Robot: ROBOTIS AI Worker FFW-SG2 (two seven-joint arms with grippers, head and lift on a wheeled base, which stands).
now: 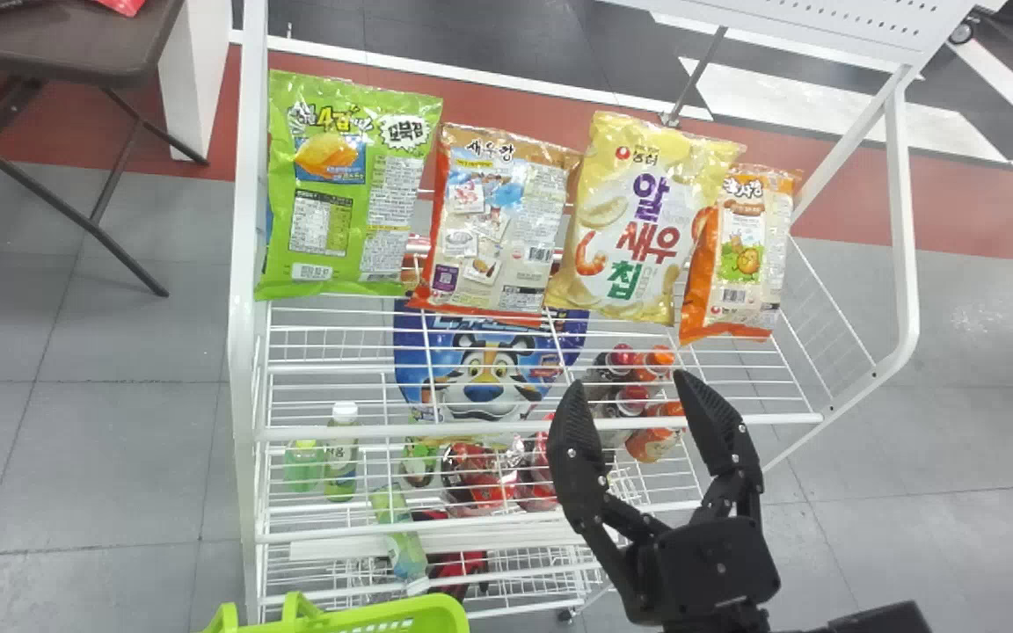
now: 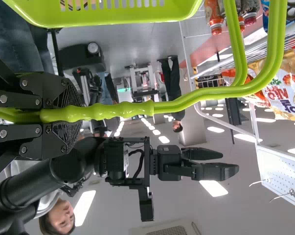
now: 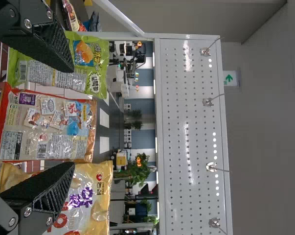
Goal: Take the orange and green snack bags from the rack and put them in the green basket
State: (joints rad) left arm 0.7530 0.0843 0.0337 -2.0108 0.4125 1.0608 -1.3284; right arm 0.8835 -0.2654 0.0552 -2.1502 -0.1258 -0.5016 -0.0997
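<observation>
Pickup prob. at zero: the green bag (image 1: pixel 339 193) is on the rack (image 1: pixel 245 378), far left of its top row, w/ the orange-edged bag (image 1: pixel 489 211) just to its right. Next along is the yellow bag (image 1: pixel 638 220), prob. one to leave alone, then a smaller orange bag (image 1: pixel 748 246) at the right end. All four lean more or less upright.

Green basket (image 1: pixel 432 603) is near & left, in front of the rack. L fingers (image 2: pixel 80 113) are closed round its handle (image 2: pixel 123 110), so the carrying side looks sorted. Can't tell what's inside the basket, but no green or orange bag is seen going in.

R fingers (image 1: pixel 629 378) are spread wide w/ nothing btwn them, out in front of the rack, below the bag row & toward its right half. From the right wrist, the orange-edged bag shows btwn the two fingertips, so it may be a first pick; can't be sure.

Left to do, AFAICT: grip, lift & drop the green bag plus the orange one(s). Task line doesn't say how many orange, so poss. 2 bags, poss. 3. Basically the whole transfer remains; only basket-holding is in place.
</observation>
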